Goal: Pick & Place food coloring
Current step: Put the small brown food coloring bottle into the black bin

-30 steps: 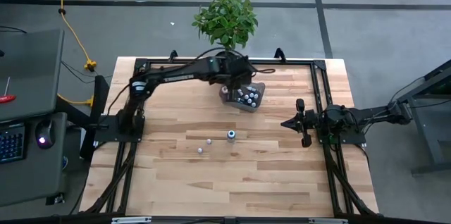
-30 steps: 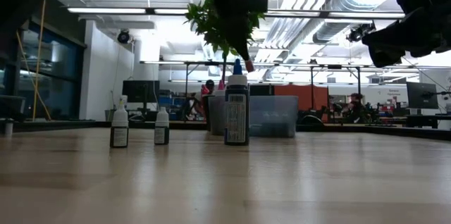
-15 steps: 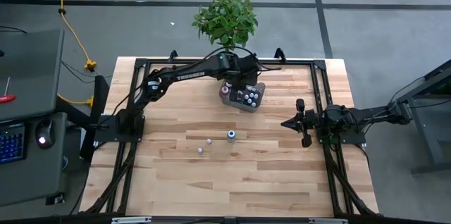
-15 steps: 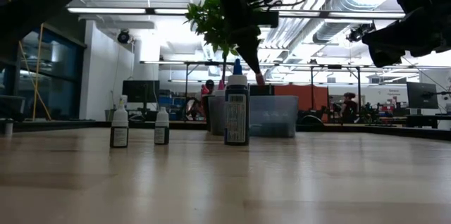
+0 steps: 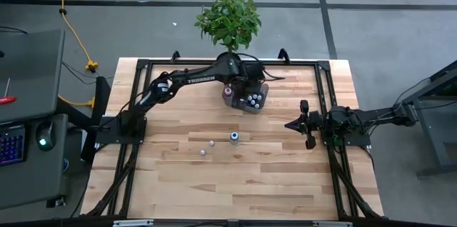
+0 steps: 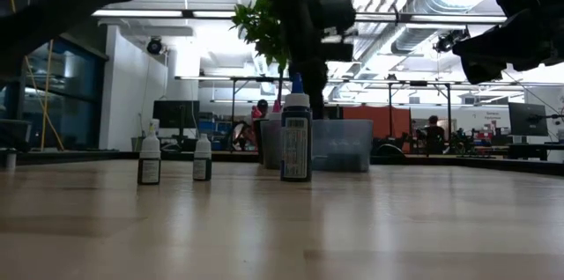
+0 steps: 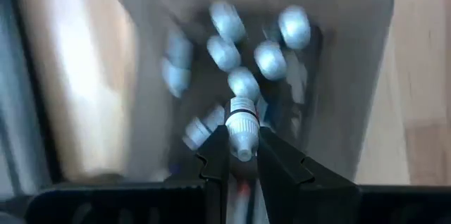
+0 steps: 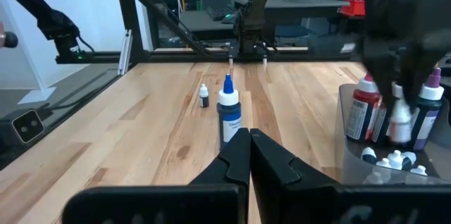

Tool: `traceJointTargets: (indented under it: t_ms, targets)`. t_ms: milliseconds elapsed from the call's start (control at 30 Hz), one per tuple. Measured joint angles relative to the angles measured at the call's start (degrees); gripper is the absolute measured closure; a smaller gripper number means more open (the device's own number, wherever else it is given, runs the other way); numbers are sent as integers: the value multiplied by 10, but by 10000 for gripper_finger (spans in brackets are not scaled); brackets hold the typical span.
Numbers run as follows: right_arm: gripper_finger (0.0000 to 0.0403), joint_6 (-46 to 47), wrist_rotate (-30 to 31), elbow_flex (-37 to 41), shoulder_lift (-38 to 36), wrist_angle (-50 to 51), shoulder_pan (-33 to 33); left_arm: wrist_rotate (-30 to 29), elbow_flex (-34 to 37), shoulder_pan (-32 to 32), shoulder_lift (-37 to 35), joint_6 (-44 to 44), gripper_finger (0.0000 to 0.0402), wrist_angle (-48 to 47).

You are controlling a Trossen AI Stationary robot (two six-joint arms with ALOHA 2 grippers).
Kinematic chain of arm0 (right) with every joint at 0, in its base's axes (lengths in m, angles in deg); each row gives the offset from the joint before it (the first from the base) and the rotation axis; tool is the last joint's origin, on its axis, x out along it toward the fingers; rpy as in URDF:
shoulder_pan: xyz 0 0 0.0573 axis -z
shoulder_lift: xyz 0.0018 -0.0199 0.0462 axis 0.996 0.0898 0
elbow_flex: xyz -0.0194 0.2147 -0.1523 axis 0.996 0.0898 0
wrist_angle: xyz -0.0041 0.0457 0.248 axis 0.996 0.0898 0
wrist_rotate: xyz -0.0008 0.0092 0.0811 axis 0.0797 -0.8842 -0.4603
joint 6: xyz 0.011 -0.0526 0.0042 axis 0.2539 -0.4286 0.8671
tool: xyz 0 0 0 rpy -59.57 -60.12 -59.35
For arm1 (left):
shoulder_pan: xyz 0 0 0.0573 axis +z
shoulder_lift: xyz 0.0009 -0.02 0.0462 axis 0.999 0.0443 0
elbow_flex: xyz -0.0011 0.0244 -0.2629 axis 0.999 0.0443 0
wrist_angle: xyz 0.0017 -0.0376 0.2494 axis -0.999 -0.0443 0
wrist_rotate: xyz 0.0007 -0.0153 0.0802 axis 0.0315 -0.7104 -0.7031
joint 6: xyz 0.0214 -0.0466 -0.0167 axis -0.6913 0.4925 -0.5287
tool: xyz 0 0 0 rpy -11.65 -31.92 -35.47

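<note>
A clear bin (image 5: 259, 103) at the table's far middle holds several small food coloring bottles (image 7: 257, 55). My left gripper (image 5: 246, 88) hangs steeply down over the bin, shut on one small whitish-capped bottle (image 7: 242, 122); the right wrist view shows that bottle (image 8: 400, 122) among the standing ones. On their bases on the bare wood stand a larger blue-capped bottle (image 5: 234, 136) and two tiny bottles (image 5: 212, 143) (image 5: 202, 152). My right gripper (image 5: 288, 124) waits shut and level at the table's right side. My left gripper pinches the bottle's cap end (image 7: 242, 146) between its two fingers. The fingers come from above, pointing steeply down. The bottle's body (image 7: 242, 108) reaches out past the fingertips and hangs upright below them, inside the bin's mouth; whether its base rests on anything I cannot tell.
A potted plant (image 5: 229, 21) stands just behind the bin at the far edge. A black frame (image 5: 325, 91) runs round the tabletop. The near half of the table (image 5: 235, 184) is bare wood.
My left gripper has gone down and toward the table's right edge, tipping steeper, from above the bin to lower over it. It has stayed shut on the small bottle, which has sunk from above the bin's rim to among the bottles inside.
</note>
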Motion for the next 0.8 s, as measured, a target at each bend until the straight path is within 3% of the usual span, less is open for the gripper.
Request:
traceJointTargets:
  t_ms: [800]
  targets:
    - [400, 0, 0, 0, 0, 0, 0, -4, 0, 0, 56, 0, 353, 24]
